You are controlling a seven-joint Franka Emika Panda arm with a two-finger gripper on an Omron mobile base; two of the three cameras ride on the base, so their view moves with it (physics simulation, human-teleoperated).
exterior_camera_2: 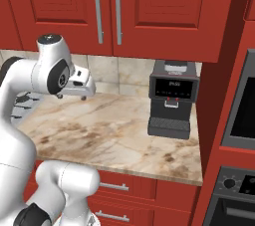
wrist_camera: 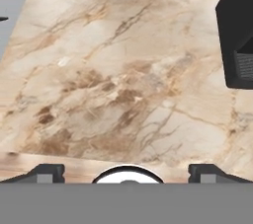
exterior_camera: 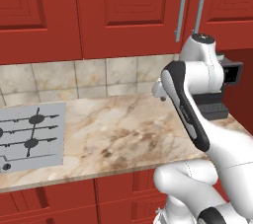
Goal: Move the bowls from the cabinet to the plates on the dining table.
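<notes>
Behind the arm on its left, we are looking over a marble counter [exterior_camera: 118,129] with a grey cooktop [exterior_camera: 30,136] at its left end. Above the counter, the red wall cabinet [exterior_camera: 123,13] is hanging with both doors shut, its two long grey bar handles [exterior_camera: 182,10] meeting side by side. Our white arm is rising in front of the counter's right end, partly covering a black coffee machine [exterior_camera: 228,77] that is standing on the counter.

From the right side, we are seeing the same cabinet [exterior_camera_2: 144,11] closed above the counter [exterior_camera_2: 114,135], so whatever is inside it is hidden from us. The coffee machine [exterior_camera_2: 171,99] is standing at the counter's right end, against the tiled wall. Our hand is hanging over the counter, well left of the machine and below the cabinet handles.

Looking along the hand, we are facing down onto the bare veined counter [wrist_camera: 118,80], with the machine [wrist_camera: 238,35] at the right edge. Our gripper [wrist_camera: 126,173] is spread wide, its two dark fingertips [wrist_camera: 47,172] standing far apart with nothing between them.
</notes>
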